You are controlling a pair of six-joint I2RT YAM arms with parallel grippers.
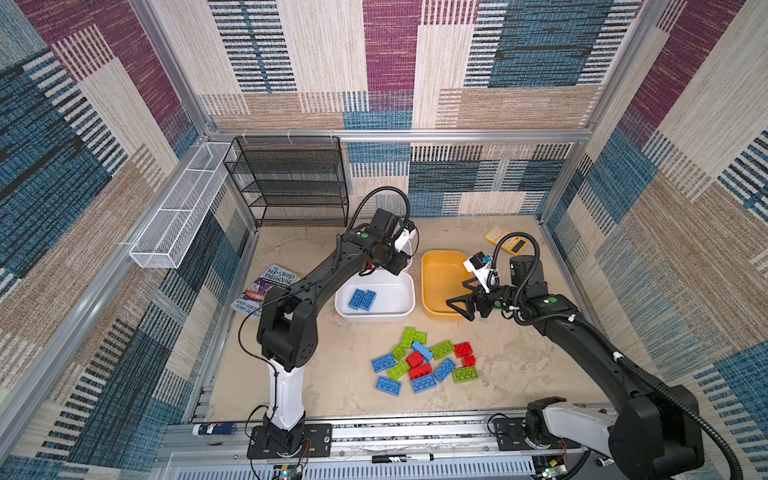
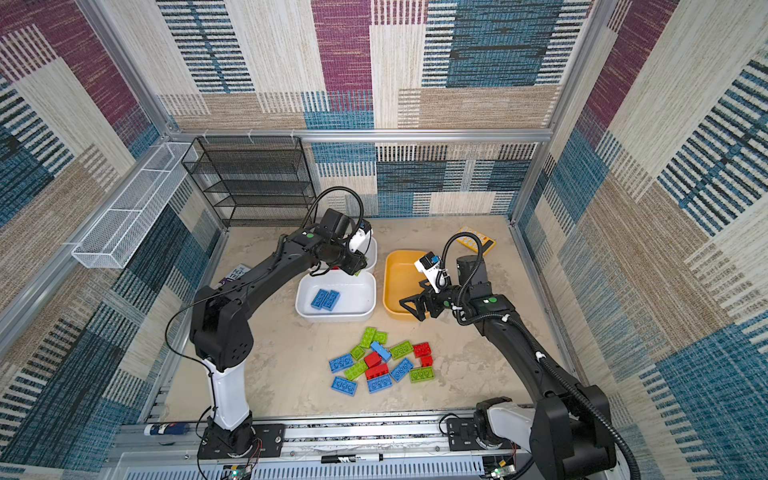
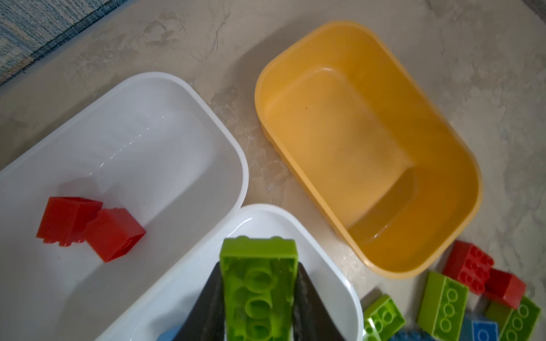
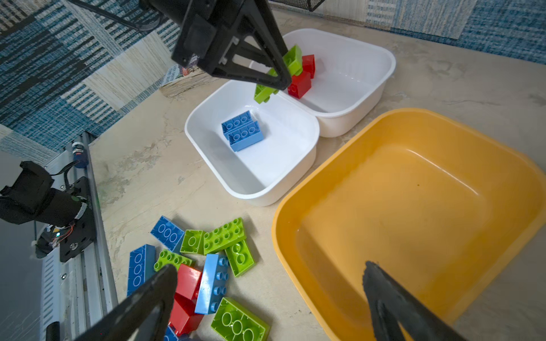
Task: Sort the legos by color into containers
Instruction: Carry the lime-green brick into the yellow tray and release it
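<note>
While the left gripper (image 3: 259,265) clamps a green brick (image 4: 294,59) over two touching white tubs (image 4: 254,195), upper centre, the right gripper (image 4: 269,265) gapes at the yellow tub (image 4: 413,206) rim; loose legos (image 4: 212,283) lie lower centre.

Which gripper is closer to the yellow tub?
Right. The right gripper hangs open at the yellow tub's near rim; the left gripper, holding a green brick, is over the neighbouring white tubs.

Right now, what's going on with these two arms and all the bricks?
The robot is sorting bricks by colour. The left gripper is shut on a green brick, holding it above where the near white tub, with two blue bricks, meets the far white tub, with two red bricks. The right gripper is open over the edge of the empty yellow tub. A mixed pile lies on the table.
</note>
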